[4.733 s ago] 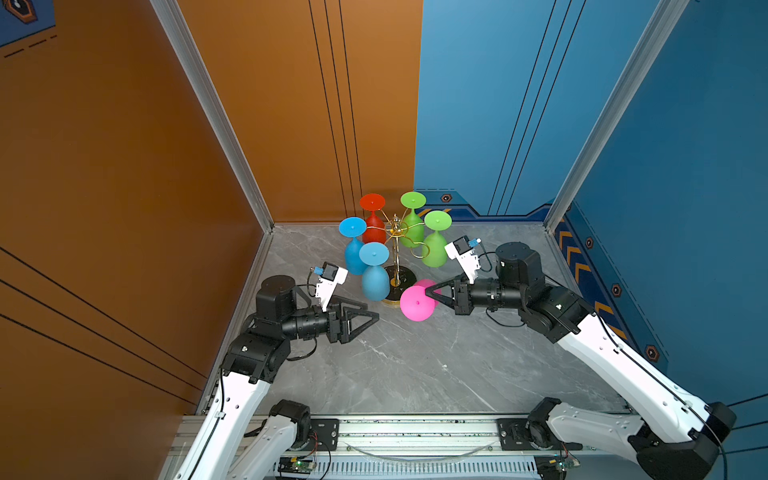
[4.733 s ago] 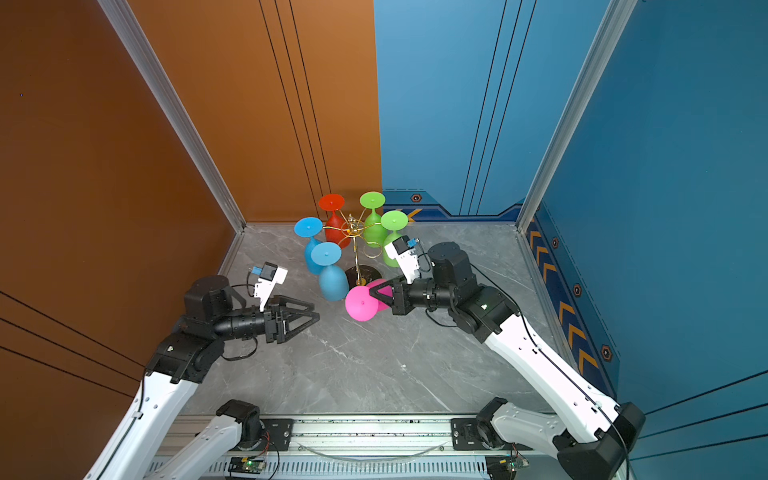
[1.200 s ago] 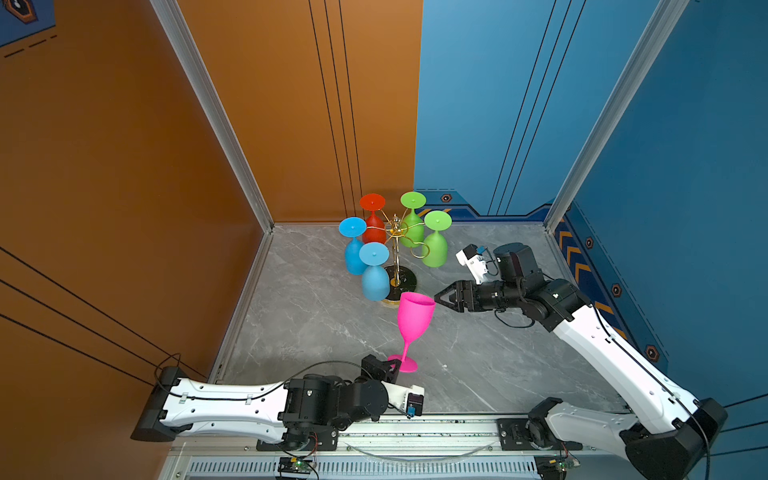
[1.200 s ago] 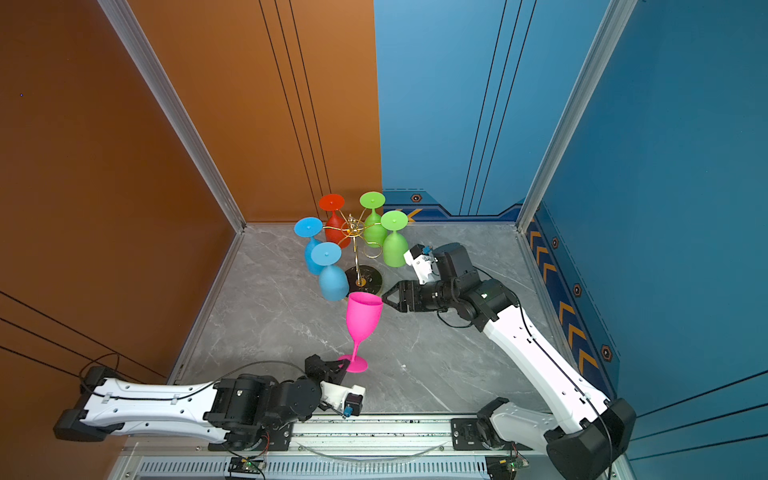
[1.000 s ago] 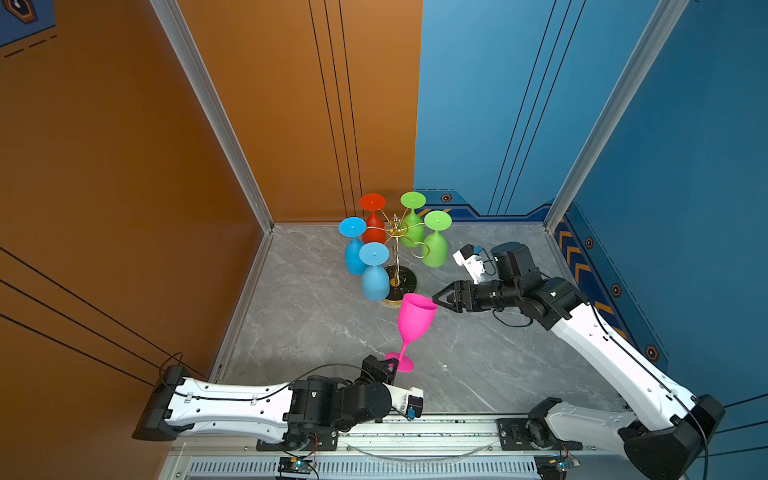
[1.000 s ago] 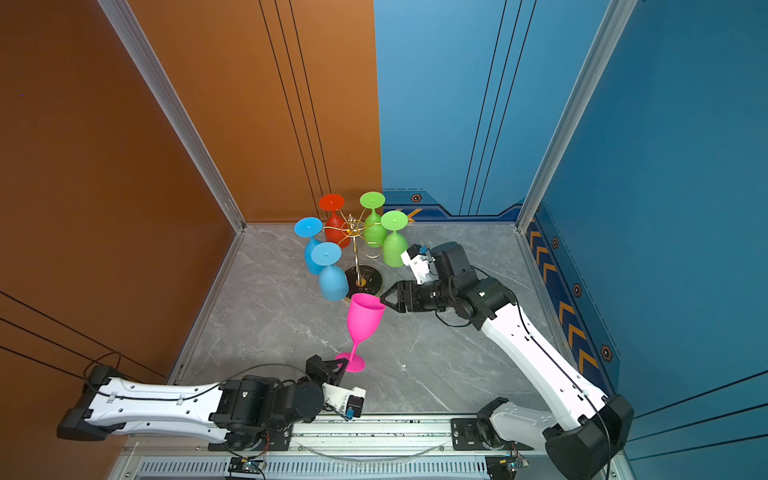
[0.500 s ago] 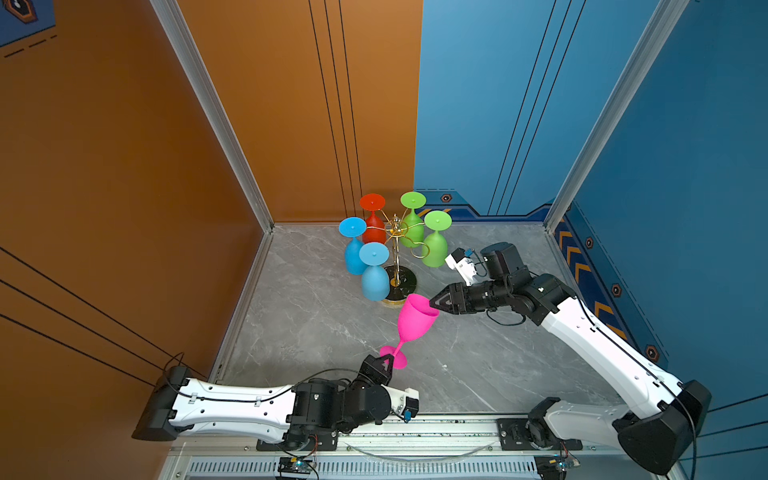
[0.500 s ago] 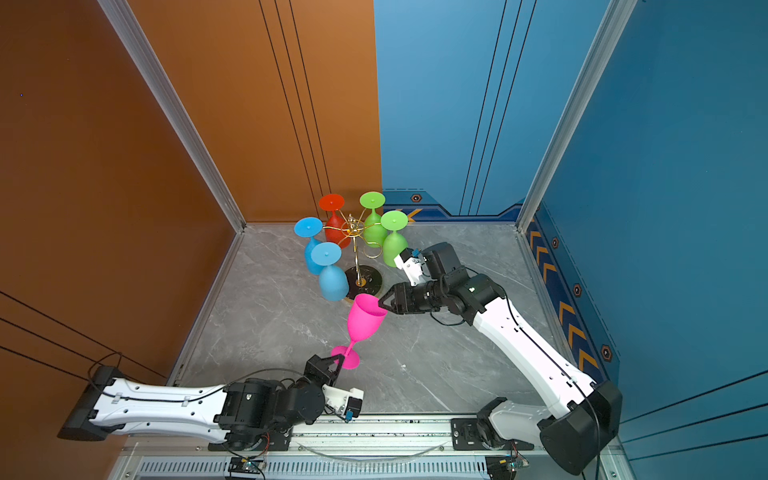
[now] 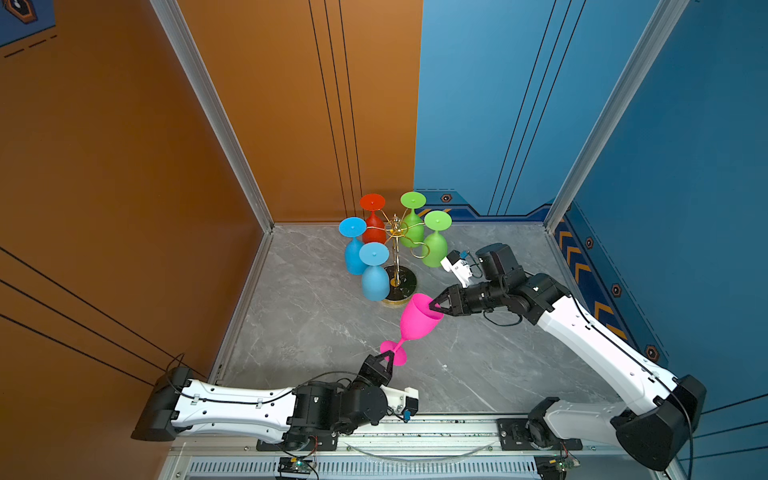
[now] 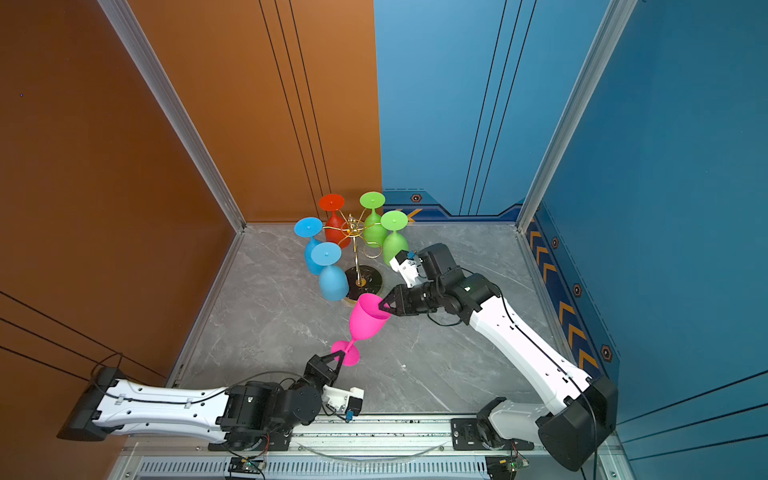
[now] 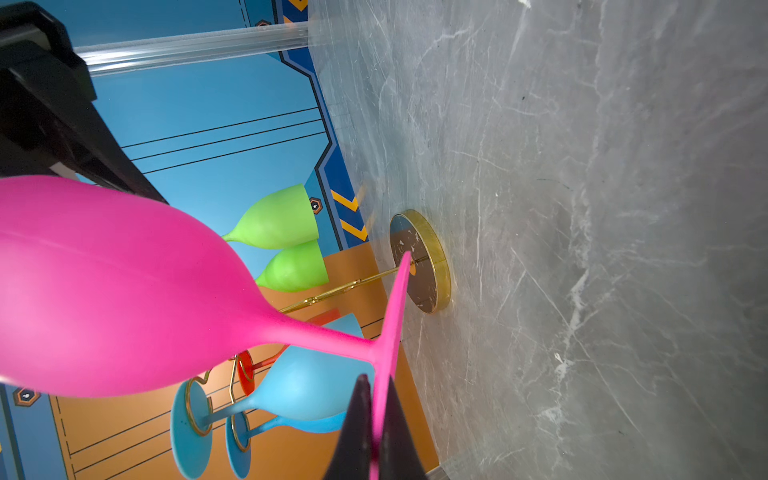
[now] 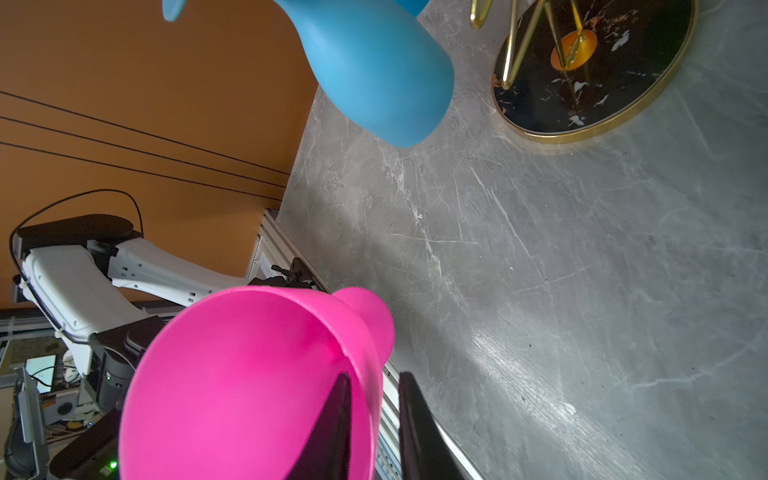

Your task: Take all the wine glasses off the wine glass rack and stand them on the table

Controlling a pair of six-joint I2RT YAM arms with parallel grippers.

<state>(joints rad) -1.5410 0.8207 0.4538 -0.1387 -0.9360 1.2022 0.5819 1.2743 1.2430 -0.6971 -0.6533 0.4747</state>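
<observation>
1. The left gripper (image 9: 388, 358) (image 10: 338, 357) reaches in from the near left edge. It is clenched on the rim of the round foot of the pink wine glass (image 9: 417, 320) (image 10: 365, 322). In the left wrist view its two black fingers (image 11: 357, 424) pinch that thin disc from both sides.
2. The wine glass rack (image 9: 405, 280) (image 10: 370, 279) stands on the grey marble tabletop (image 9: 324, 316) toward the back. Five glasses hang upside down from its gold loops: two blue wine glasses (image 9: 374, 278) on its left, a red wine glass (image 9: 373, 232) behind, and two green wine glasses (image 9: 434, 251) on its right.
3. The pink wine glass is off the rack, just in front of the rack's base. It is tilted, with the foot low and to the left and the open mouth up and to the right.
4. The right gripper (image 9: 435, 307) (image 10: 384, 308) straddles the bowl's rim, one finger inside the bowl and one outside. In the right wrist view (image 12: 372, 415) a sliver of gap shows beside the outer finger, so it is not yet squeezing the rim.
</observation>
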